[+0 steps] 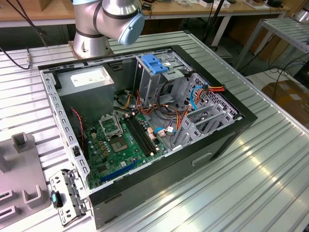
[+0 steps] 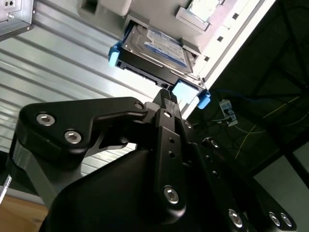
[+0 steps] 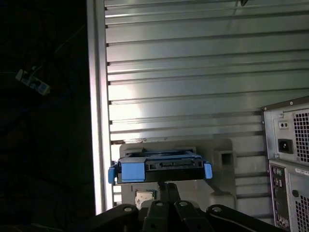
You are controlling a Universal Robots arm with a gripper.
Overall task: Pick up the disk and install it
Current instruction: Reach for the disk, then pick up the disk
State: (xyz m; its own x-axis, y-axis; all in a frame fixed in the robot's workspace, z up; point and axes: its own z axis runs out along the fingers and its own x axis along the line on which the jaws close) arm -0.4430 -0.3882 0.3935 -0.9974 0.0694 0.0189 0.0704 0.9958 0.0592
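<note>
So the gripper (image 2: 166, 94) is moving right by the near edge of the disk (image 2: 155, 47), which stands upright in a grey holder (image 2: 154, 14).

The ribbed metal table (image 1: 270, 183) carries an open computer case (image 1: 159, 180), a grey fixture (image 1: 19, 174) and the arm's base (image 1: 89, 46).

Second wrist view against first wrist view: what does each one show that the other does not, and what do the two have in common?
Second wrist view: the white label on the broad face of the disk. First wrist view: the rear of the computer case with its power socket, and the disk's end seen straight on. Shared: the disk with its blue rails standing upright in a grey holder on the ribbed metal table, and the gripper close in front of it.
</note>
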